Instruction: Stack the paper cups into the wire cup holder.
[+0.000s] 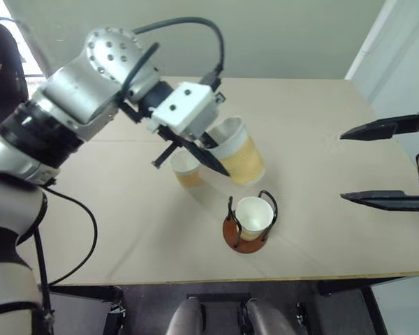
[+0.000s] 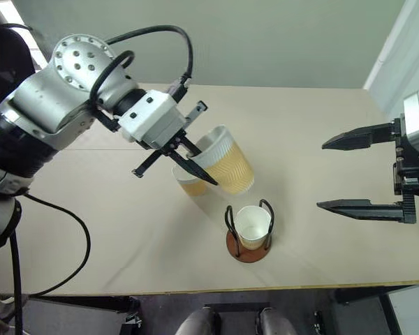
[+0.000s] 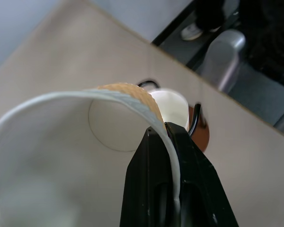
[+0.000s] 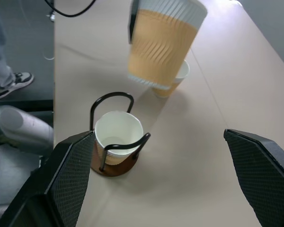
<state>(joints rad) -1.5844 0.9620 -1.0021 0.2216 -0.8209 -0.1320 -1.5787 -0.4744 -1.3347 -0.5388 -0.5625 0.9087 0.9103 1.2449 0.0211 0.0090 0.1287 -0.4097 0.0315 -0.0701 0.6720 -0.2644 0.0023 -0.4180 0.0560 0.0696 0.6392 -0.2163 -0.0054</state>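
Left end effector [image 2: 188, 159] pinching ribbed paper cup [image 2: 223, 162] rim, right end effector [image 2: 327, 174] spread wide

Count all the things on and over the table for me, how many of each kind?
Paper cups: 3 (one held up, one on the table, one in the holder)
Wire cup holder: 1
Table: 1
Robot grippers: 2 (left, right)
Total: 7
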